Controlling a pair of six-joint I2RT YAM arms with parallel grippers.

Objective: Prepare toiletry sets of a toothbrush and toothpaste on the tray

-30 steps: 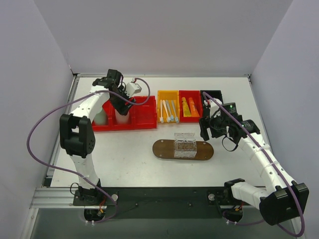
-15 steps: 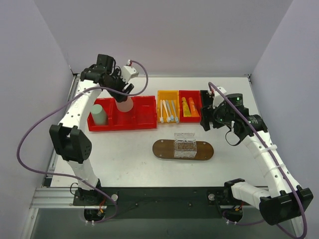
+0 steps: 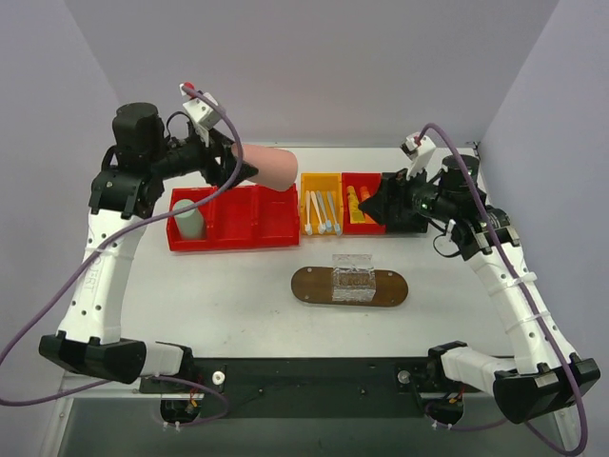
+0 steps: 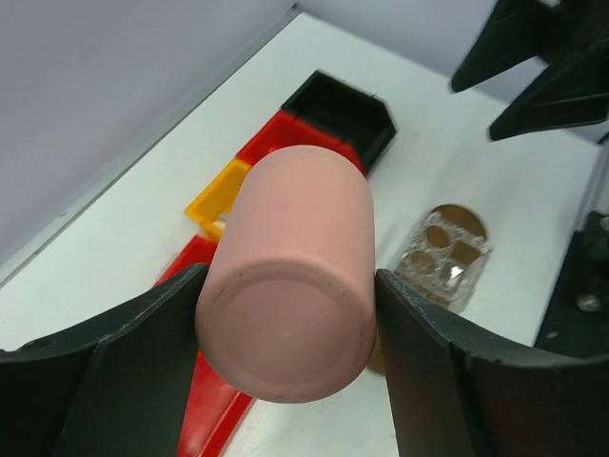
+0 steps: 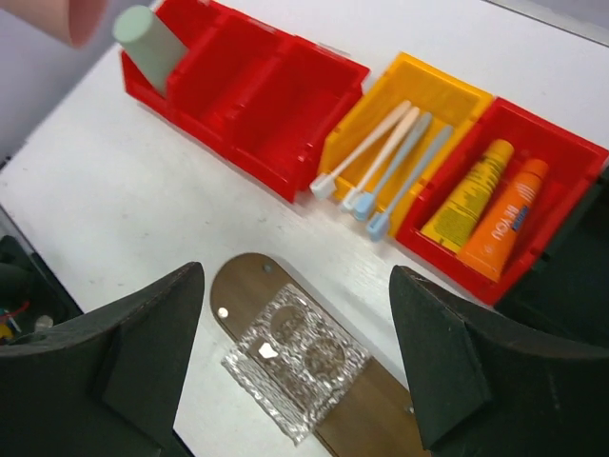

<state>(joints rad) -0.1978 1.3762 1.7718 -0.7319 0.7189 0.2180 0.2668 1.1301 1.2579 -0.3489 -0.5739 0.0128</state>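
1. Slippage risk: left gripper (image 4: 285, 328) clamps a pink cup (image 4: 295, 276) sideways in mid-air; a weak hold could drop it.
2. Right gripper (image 5: 295, 347), jaws apart, hovers over toothbrushes (image 5: 385, 152) and toothpaste tubes (image 5: 485, 205), none yet on the tray (image 3: 309, 285); a misaimed grab could snag several.

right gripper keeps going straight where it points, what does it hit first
Probably one of the red bins: the right gripper, fingers open, aims mostly level and to the left, though depth is unclear.

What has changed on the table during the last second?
The left gripper lifted the pink cup out of the red bin and now holds it sideways above. The right gripper, open, moved from beside the tray up towards the toothpaste tubes. The green cup, toothbrushes and tray stayed put.
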